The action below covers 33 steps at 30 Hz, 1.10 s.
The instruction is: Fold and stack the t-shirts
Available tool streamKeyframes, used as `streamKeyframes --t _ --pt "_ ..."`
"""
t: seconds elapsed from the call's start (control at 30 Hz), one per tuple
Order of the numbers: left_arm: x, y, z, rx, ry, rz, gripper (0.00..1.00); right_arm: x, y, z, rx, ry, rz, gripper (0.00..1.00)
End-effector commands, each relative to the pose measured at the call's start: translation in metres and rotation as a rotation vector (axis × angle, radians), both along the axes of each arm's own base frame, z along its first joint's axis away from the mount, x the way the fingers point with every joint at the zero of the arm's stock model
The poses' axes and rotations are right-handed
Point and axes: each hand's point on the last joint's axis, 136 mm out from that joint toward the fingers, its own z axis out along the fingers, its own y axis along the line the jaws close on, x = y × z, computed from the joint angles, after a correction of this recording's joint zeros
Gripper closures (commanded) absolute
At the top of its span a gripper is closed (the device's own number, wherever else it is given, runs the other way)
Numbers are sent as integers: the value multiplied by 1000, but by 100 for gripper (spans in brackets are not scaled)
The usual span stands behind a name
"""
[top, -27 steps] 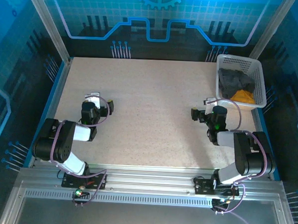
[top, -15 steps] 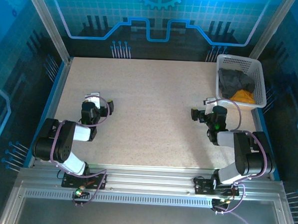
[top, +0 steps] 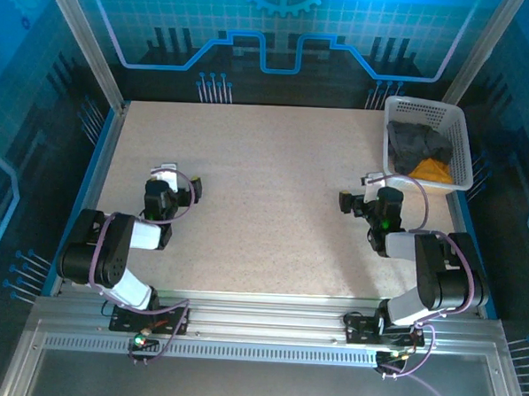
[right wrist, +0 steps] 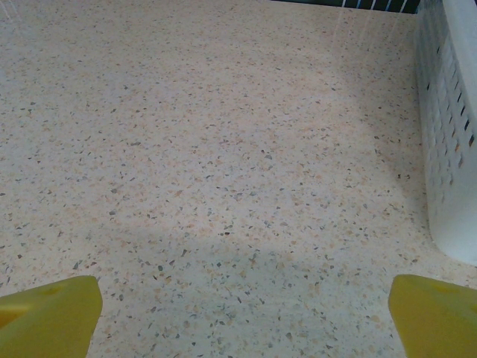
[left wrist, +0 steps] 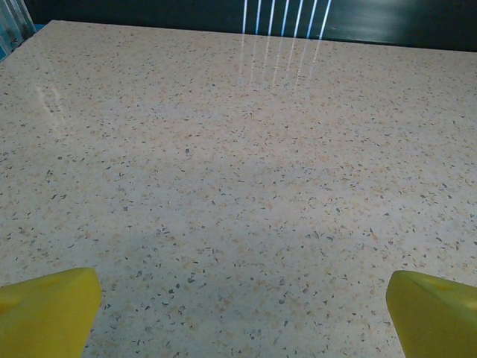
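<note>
Table (top: 275,163) offers a broad speckled surface ahead of both arms, room for spreading cloth to fold. The white basket (top: 463,151) stands at its far right corner and holds both shirts. The charcoal-grey t-shirt (top: 414,142) is bunched toward the back, and the orange-yellow t-shirt (top: 433,171) is crumpled at the near end, partly under it. Neither is folded, so I judge the task not yet begun. The right gripper (top: 360,191), nearer the basket, and the left gripper (top: 180,178) hover low, jaws spread wide, holding nothing.
</note>
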Motion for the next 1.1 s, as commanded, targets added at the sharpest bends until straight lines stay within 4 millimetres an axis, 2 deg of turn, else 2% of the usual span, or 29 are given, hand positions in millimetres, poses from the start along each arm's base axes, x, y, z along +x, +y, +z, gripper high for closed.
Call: streamKeyframes --t 0.0,0.07,0.13,0.17,0.23,0.3,0.33,0.37,0.4,0.43,0.47,0.53,0.6,0.67,0.73,0.83,0.93,1.07 --pt "3 -4 8 9 -30 -23 1 7 2 15 1 -52 14 0" --pt "-4 4 17 25 -85 33 1 6 0 22 -17 -58 -12 0" --pt "-13 1 38 90 -131 80 1 4 1 44 -88 -44 -53 1" --pt "-16 -9 52 145 -143 74 1 4 5 67 -123 -54 -73 0" --pt "-19 -29 92 199 -210 41 1 5 18 126 -112 -133 -88 0" --pt "-16 -43 153 172 -352 42 1 7 27 180 13 -109 -112 0" --pt "-14 -36 181 98 -408 121 1 7 30 198 106 -42 -107 0" --pt "-12 -30 201 -30 -398 192 1 6 23 209 212 52 -170 0" --pt "-15 -27 206 -178 -304 231 1 12 10 219 279 85 -252 0" --pt "-16 -25 214 -267 -255 242 1 21 9 228 319 102 -222 0" --pt "-7 -19 221 -390 -241 254 1 33 6 241 347 100 -205 0" --pt "16 -21 227 -594 -147 208 1 47 -20 253 317 107 -323 0" --pt "37 -50 243 -617 -60 90 1 60 -50 258 288 119 -438 0" --pt "45 -79 256 -606 -14 -5 1 72 -78 251 292 151 -532 0" --pt "49 -112 263 -607 22 -110 1 88 -101 235 348 193 -573 1" --pt "46 -158 256 -641 120 -240 1 109 -128 199 415 278 -645 4" --pt "33 -197 249 -667 189 -353 1 128 -143 159 465 354 -687 4" --pt "11 -232 249 -664 243 -453 1 150 -146 114 494 441 -696 4"
